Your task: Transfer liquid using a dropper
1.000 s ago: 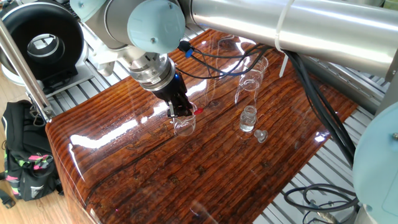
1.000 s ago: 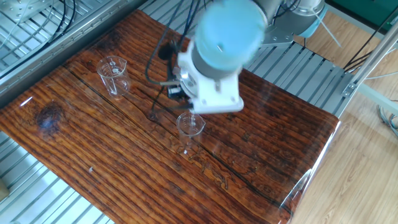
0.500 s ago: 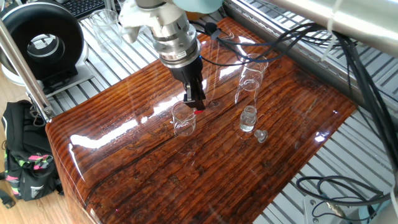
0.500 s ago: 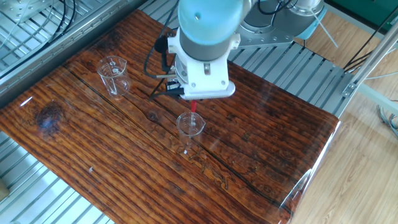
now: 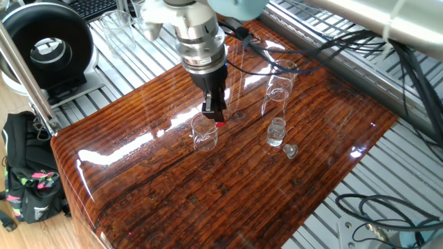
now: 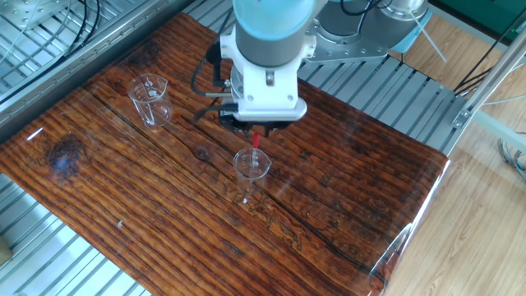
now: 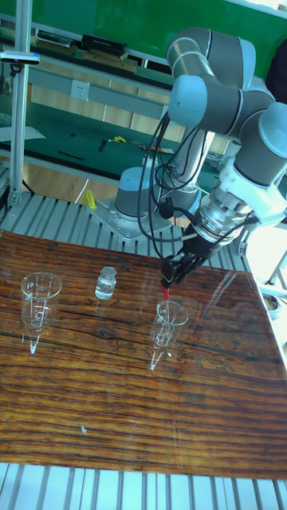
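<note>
My gripper (image 5: 216, 116) points straight down and is just above the dropper's red bulb (image 5: 219, 124). The dropper's thin clear tube rests in a small clear beaker (image 5: 204, 133) near the middle of the table; I can barely make the tube out. From the other side the gripper (image 6: 256, 131) stands just behind the beaker (image 6: 251, 167), with the bulb (image 6: 256, 141) above its rim. The tall view shows the bulb (image 7: 166, 295) right over the glass (image 7: 167, 320). The liquid is too clear to tell apart in any vessel.
A small glass bottle (image 5: 276, 131) stands to the right of the beaker, with a glass stopper (image 5: 291, 150) beside it. Behind them is a taller clear glass vessel (image 5: 278, 88). The wooden table top (image 5: 228, 200) has metal grating around it.
The arm has swung from a low slanted pose to upright over the beaker. The gripper does not hold the red bulb, which stays at the beaker's rim.
</note>
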You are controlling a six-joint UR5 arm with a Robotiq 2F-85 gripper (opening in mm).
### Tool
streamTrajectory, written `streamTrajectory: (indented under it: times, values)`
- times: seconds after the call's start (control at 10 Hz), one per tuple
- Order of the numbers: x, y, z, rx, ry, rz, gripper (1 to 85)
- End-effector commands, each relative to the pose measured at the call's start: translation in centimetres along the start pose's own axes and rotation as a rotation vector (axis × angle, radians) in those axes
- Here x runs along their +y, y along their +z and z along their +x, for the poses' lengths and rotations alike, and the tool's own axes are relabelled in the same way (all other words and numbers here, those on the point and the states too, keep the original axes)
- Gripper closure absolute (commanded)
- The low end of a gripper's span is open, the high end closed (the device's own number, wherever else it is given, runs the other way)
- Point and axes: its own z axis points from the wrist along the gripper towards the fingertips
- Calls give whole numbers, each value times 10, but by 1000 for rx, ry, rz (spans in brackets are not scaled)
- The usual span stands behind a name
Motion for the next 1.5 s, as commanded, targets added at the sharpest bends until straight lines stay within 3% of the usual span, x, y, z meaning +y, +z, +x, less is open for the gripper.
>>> streamTrajectory:
  times: [0.0, 0.3, 1.0, 1.4]
  values:
    - [1, 7, 0, -49, 66, -19, 487]
    - [12, 15, 1, -58, 72, -60, 480]
    - [9, 24, 3, -73, 65, -51, 470]
    - [5, 22, 2, -96, 90, -65, 473]
